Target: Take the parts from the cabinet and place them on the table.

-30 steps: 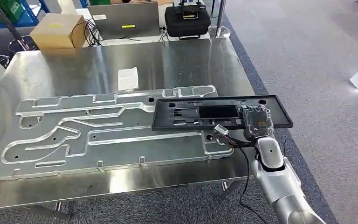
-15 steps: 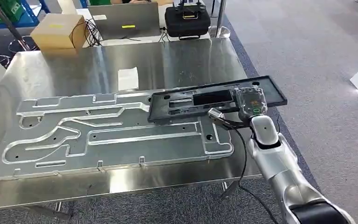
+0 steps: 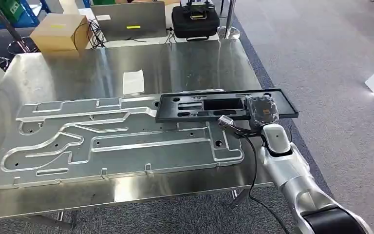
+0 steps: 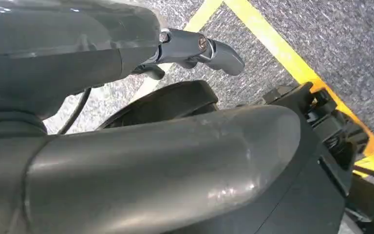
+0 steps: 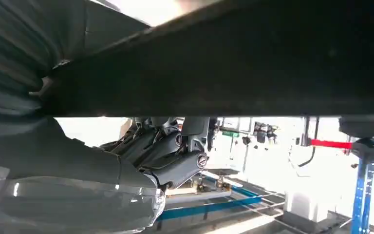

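Note:
A long black plastic part [image 3: 209, 105] with moulded recesses hangs just over the right end of the big machined aluminium plate [image 3: 117, 141] on the steel table [image 3: 185, 63]. My right hand [image 3: 263, 109] grips the part near its right end, which sticks out past the plate toward the table's right edge. In the right wrist view the black part [image 5: 272, 63] runs across as a dark band, and the fingers [image 5: 175, 151] curl beneath it. In the left wrist view my left hand [image 4: 141, 161] hangs over grey carpet with nothing in it, its fingers [image 4: 199, 48] held apart.
A white paper slip [image 3: 133, 82] lies on the table beyond the plate. At the far end stand a cardboard box [image 3: 61, 31], a grey laptop [image 3: 129, 20] and a black case [image 3: 195, 20]. Grey carpet lies to the right of the table.
My right hand has carried the black part away from the table's near edge and a little left. The part tilted half a second ago and now sits more level.

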`<state>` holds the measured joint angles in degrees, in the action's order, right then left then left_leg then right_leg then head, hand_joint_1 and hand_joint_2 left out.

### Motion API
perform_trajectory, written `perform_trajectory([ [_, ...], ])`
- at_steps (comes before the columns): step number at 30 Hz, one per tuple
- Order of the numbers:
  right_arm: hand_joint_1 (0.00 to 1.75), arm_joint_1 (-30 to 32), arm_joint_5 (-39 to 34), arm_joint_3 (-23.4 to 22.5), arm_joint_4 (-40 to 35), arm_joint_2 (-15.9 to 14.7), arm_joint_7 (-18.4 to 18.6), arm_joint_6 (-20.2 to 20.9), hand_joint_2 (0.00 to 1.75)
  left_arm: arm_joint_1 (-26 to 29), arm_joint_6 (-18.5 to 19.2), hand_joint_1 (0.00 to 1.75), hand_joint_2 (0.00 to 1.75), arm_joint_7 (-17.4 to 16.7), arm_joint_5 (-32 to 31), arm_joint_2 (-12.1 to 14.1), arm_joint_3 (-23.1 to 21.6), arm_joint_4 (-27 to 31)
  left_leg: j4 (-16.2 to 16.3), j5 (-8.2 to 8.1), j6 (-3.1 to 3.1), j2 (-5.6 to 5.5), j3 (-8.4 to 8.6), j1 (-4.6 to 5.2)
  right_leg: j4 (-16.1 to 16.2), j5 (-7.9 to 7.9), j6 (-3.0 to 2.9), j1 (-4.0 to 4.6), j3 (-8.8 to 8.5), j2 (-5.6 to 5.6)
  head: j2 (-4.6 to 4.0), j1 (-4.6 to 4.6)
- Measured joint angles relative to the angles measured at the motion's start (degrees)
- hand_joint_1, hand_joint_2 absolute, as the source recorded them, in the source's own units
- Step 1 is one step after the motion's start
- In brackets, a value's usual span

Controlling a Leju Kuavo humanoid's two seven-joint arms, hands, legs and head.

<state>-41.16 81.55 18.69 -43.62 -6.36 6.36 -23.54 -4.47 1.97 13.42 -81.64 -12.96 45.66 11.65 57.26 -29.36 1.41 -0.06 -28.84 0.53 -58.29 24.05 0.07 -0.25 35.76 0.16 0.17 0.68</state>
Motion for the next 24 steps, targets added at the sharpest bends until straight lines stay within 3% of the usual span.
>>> perform_trajectory([
  [6, 1.75, -1.95, -1.49, 2.27, 1.92, 4.98, -0.35, 0.31, 1.75, -0.99, 0.11, 0.00, 0.00, -0.96, -0.09, -1.05, -1.01, 0.00, 0.00, 0.03, -0.07, -0.09, 0.18, -0.05, -0.01, 0.00, -0.02, 0.08, 0.00, -0.08, 0.00, -0.04],
  [13, 1.75, -2.65, -2.82, 3.98, 5.60, 6.66, -0.81, -0.09, 1.75, -0.96, 0.28, 0.00, 0.00, -1.95, -0.26, -1.27, -1.44, 0.00, -0.02, 0.10, -0.19, -0.21, 0.14, -0.06, -0.07, 0.00, -0.03, 0.05, 0.01, -0.14, 0.00, -0.02],
  [24, 1.75, -6.00, -3.21, 7.32, 12.09, 13.92, -1.49, -0.59, 1.75, -1.50, 0.83, 0.00, 0.00, -1.81, 1.10, -1.27, -1.75, 0.00, -0.04, 0.10, -0.21, -0.11, 0.29, -0.07, -0.08, 0.00, -0.03, 0.11, 0.01, -0.04, 0.00, -0.02],
])
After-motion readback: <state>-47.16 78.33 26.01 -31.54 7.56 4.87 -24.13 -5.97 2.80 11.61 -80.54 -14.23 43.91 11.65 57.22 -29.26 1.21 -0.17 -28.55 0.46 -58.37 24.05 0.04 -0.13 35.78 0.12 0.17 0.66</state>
